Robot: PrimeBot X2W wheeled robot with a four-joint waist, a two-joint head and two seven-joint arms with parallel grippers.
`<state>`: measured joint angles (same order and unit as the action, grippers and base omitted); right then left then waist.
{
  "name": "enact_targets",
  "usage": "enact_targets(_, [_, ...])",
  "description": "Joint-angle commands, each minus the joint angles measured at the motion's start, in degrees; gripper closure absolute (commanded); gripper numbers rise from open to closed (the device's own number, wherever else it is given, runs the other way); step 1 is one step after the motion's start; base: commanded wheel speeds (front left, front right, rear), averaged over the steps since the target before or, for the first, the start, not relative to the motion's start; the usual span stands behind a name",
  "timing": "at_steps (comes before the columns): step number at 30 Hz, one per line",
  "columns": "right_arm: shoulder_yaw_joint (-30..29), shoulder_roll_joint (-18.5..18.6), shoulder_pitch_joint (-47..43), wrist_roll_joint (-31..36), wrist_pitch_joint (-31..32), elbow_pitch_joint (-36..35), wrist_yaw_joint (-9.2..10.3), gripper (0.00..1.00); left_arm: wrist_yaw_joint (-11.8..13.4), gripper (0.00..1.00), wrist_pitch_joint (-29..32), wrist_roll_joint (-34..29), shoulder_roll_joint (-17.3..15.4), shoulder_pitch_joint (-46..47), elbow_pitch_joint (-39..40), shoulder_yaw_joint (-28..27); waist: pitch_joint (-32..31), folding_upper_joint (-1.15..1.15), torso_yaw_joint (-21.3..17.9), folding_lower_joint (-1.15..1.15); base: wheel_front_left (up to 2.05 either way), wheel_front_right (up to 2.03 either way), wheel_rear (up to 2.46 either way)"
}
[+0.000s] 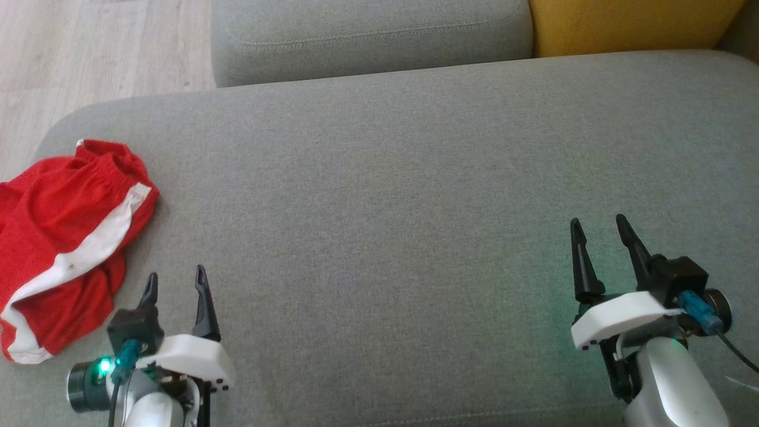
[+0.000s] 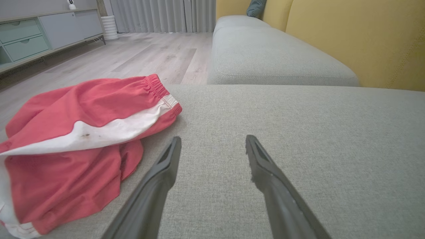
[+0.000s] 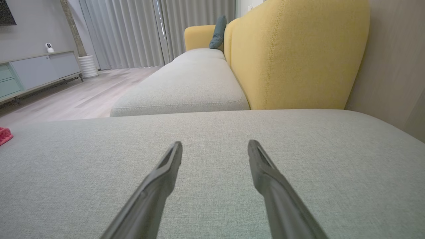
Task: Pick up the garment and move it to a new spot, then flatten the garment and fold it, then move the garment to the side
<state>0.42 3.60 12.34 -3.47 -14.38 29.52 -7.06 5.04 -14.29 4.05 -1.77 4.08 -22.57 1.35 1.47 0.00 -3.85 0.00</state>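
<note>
Lying crumpled at the left end of the grey seat cushion [image 1: 379, 178]: red shorts [image 1: 65, 237] with a white side stripe. The elastic waistband is turned away from the robot. There are a few small dark specks on the stripe. The cloth is bunched and folded over itself, not flat. The head view cuts it off at the left, so I cannot tell whether any of it hangs over the cushion's edge.

Left tool [image 1: 177, 273]: both dark fingers spread wide, nothing between them, bare cushion showing in the gap. It sits just beside the shorts, to their right and near the hem closest to the robot. In the left wrist view a narrow strip of grey shows between the nearer finger and the cloth, so they are apart, not touching.

Right tool [image 1: 596, 220]: fingers likewise spread wide and empty, over the right part of the same cushion, well apart from the shorts. From its wrist view a sliver of red shows at the far left edge.

Surroundings: second grey cushion [image 1: 367, 35] beyond the first, yellow backrest [image 1: 628, 24] at the far right, pale wooden floor [image 1: 89, 47] at the far left. Wrist views add grey curtains [image 2: 159, 15], a low sideboard [image 2: 40, 33] and a teal pillow [image 3: 217, 31] against the backrest.
</note>
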Motion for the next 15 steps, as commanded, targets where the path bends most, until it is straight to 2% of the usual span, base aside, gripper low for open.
enact_targets(1, [0.94,-0.38,2.35,-0.28,-0.62,-1.9,-0.43,0.0,0.14,0.0,-0.71,0.22,-1.12,3.01,1.61,-1.76,0.03,0.0,0.02,0.0,0.0,0.0,0.0])
enact_targets(10, [0.75,-0.54,2.3,-0.36,-0.62,-1.78,-0.43,0.0,0.42,0.0,-0.71,0.7,-1.11,2.9,1.58,-1.49,0.02,0.0,0.5,0.0,0.0,0.0,0.0])
enact_targets(15, [1.19,-0.61,2.09,-0.62,-0.62,-2.08,-0.43,0.0,0.27,0.0,-0.71,0.77,-1.11,2.96,1.79,-0.91,0.0,0.0,2.11,0.0,0.0,0.0,0.0])
